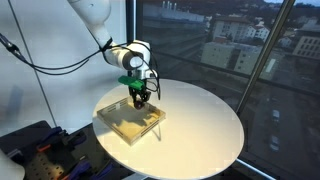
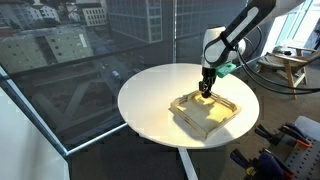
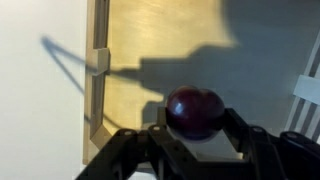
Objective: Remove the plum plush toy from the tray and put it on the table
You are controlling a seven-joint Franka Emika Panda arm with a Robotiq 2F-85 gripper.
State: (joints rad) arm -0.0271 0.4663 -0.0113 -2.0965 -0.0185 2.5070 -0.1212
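In the wrist view the plum plush toy, a round dark reddish-purple ball, sits between the two black fingers of my gripper (image 3: 196, 128), which is shut on it. Below it lies the pale yellowish tray (image 3: 97, 70), its left rim running beside the white table (image 3: 40, 100). In both exterior views my gripper (image 1: 139, 97) (image 2: 205, 90) points straight down over the far part of the tray (image 1: 112, 126) (image 2: 186, 117) on the round table (image 1: 205, 130) (image 2: 150, 100). The toy is a small dark shape between the fingers there.
The tray lies near one side of the round table, whose edge is close around it. Large windows stand behind the table. Dark equipment (image 1: 35, 150) sits beside the table and cables hang from the arm, with a wooden chair (image 2: 293, 65) further back.
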